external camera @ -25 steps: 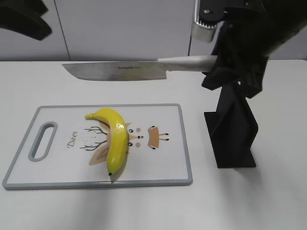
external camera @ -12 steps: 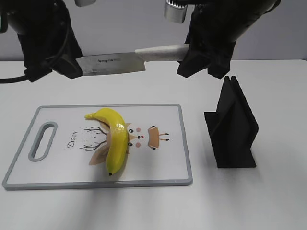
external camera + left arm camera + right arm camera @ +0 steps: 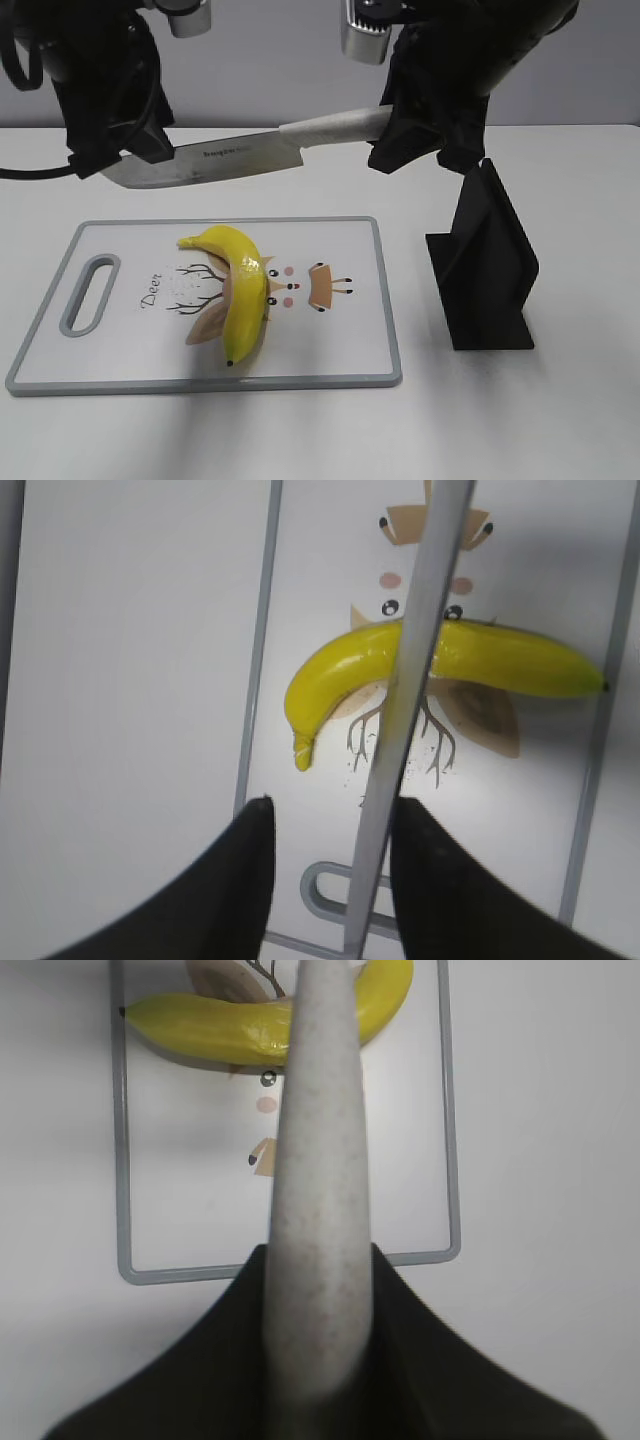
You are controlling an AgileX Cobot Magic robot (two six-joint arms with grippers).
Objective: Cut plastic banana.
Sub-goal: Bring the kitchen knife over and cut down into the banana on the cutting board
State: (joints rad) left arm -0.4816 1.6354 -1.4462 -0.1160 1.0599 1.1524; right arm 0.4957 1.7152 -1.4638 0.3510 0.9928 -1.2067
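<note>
The plastic banana [image 3: 245,290] lies on a white cutting board [image 3: 340,378] with a grey rim, curving from back left to front. My right gripper [image 3: 400,125] is shut on the pale handle of a kitchen knife [image 3: 225,160], held in the air behind and above the board, blade pointing left and tilted slightly down. My left gripper [image 3: 115,160] is open at the blade's tip. In the left wrist view the blade [image 3: 400,730] runs between the open fingers [image 3: 330,810], close to the right one, above the banana [image 3: 340,675]. The right wrist view shows the handle [image 3: 315,1160] over the banana [image 3: 200,1025].
A black knife stand [image 3: 490,260] stands on the white table to the right of the board. The board has a handle slot [image 3: 90,293] at its left end and a deer drawing under the banana. A grey wall is behind.
The knife has moved left, away from the stand, and its tip has dipped. The left arm has come down into view, its open fingers now around the blade's tip. The banana has not moved.
</note>
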